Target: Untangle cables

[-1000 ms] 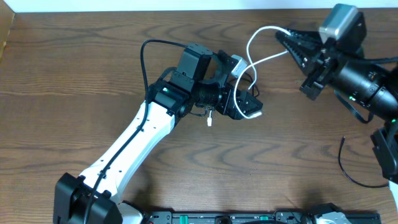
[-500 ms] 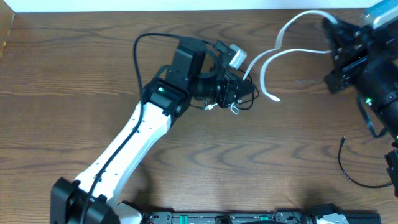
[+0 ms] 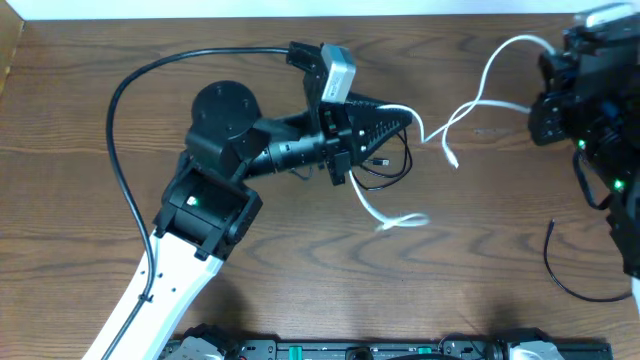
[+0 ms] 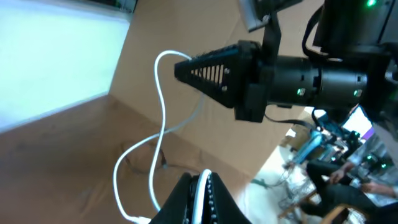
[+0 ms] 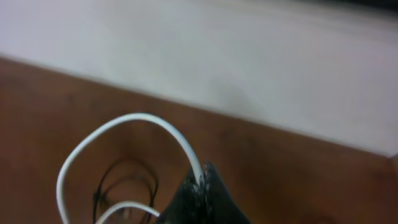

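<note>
- Left jaws: clenched on a white cable [image 4: 163, 118]. The left wrist view shows the white line pinched between the two fingers [image 4: 181, 200].
- Right jaws: also clenched on white cable, which arcs up and away from their tip in the right wrist view.
- Link: in the left wrist view the cable runs from the left jaws up to the tip of the right jaws. It is judged to be one cable held at two places, though this is not certain.
- Position: the white cable is raised off the desk [image 3: 300, 275] and spans the gap between the left arm [image 3: 215, 190] and the right arm [image 3: 600, 90]. A plug end [image 3: 455, 160] hangs free between them.
- Black cable [image 3: 406, 162]: lies in loose loops just beside the left jaws. It cannot be told whether it is threaded through the white cable.
- Loose white strand [image 3: 405, 219]: hangs in the air nearer the front edge. Its upper end runs in beside the black loops, and contact there cannot be confirmed.
- Progress, as a judgement: partly done. The held cable stretches well out to the right of the clump.
- Outstanding: the black loops and the loose white strand are close together under the left arm. Each cable has yet to be laid apart from the others.
</note>
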You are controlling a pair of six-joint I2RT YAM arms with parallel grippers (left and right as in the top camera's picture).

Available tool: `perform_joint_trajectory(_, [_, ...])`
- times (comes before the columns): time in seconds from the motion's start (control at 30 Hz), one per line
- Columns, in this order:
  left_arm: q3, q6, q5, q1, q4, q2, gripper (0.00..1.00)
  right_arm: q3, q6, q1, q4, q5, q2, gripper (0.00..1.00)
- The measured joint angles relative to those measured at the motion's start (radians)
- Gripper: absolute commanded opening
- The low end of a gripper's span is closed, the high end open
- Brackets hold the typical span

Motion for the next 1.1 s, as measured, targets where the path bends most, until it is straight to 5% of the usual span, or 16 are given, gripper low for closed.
perform_joint_trajectory(0.33, [-0.001,0.046,-0.033,0.0,-0.379,0.147,0.08,0.0,0.0,0.0,-0.285,-0.04,0.073,0.01])
perform_joint_trajectory(0.77, [-0.001,0.057,-0.069,-0.082,-0.429,0.345,0.08,0.0,0.006,0.0,-0.44,-0.051,0.208,0.01])
perform_joint_trajectory(1.1, [-0.001,0.103,-0.086,-0.099,-0.468,0.345,0.63,0.0,0.052,-0.08,-0.4,-0.026,0.315,0.01])
